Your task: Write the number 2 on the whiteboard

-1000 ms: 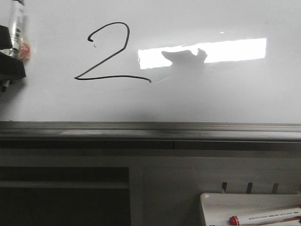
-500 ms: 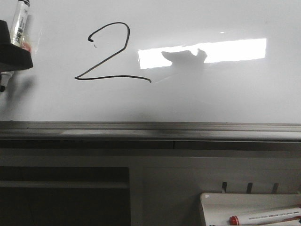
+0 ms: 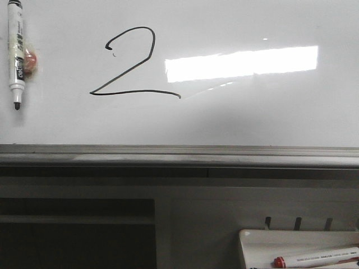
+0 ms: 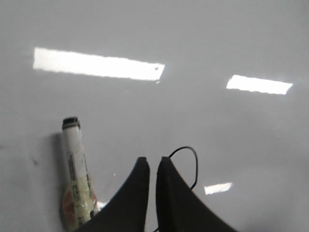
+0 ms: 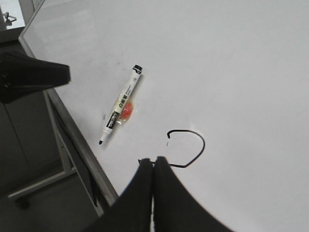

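**Digit drawn, marker parked on the board**

Front view: the number 2 stands complete on the whiteboard, left of centre; a black marker clings alongside.

Left wrist view: left gripper nearly shut, empty.

Right wrist view: right gripper closed, empty.

Seemingly little remains

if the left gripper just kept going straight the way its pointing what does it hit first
Most likely the bare whiteboard itself. The left gripper, nearly closed and empty, points at its surface between the marker and the number 2; depth is unclear.
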Available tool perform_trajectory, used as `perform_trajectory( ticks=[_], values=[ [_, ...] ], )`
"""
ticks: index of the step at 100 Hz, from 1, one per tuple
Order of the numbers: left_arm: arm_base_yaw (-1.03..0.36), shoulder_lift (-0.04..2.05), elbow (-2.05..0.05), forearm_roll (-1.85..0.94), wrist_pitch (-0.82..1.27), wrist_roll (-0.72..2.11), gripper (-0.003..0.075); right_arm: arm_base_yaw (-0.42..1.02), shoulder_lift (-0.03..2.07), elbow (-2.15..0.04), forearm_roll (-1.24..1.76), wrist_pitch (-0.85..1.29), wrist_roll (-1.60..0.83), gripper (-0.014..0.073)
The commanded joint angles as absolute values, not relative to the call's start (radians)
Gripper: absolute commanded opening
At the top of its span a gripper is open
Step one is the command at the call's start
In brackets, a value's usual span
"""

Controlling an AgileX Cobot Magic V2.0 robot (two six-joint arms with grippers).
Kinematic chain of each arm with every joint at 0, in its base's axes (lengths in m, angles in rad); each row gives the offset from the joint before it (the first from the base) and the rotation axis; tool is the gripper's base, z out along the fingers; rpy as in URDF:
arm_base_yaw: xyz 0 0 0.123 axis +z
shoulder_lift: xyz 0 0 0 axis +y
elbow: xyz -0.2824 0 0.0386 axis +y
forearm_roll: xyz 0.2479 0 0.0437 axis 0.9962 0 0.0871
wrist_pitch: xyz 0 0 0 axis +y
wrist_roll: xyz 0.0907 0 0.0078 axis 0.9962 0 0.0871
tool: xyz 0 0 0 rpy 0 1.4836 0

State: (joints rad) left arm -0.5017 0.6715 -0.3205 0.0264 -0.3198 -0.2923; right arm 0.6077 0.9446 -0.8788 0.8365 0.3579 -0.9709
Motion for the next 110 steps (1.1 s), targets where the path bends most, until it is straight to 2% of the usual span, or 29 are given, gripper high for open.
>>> perform_trajectory(
  ticks=[1, 33, 65, 110],
  values=[
    [-0.498, 0.568, -0.336, 0.082, -0.353, -0.296, -0.0020, 0.601, 0.850, -0.835, 0.856, 0.261, -0.986, -0.0059],
    [-0.498, 0.250, -0.316, 0.168, 0.042, -0.285, -0.0020, 0.601, 0.500, -0.523, 0.856, 0.235, -0.986, -0.0059],
    [-0.498, 0.019, -0.296, 0.237, 0.046, -0.283, -0.0020, 0.601, 0.174, -0.269, 0.962, 0.197, -0.986, -0.0062],
    [-0.498, 0.018, -0.296, 0.237, 0.046, -0.283, -0.0020, 0.601, 0.147, -0.207, 0.962, 0.196, -0.986, -0.0062]
  ],
)
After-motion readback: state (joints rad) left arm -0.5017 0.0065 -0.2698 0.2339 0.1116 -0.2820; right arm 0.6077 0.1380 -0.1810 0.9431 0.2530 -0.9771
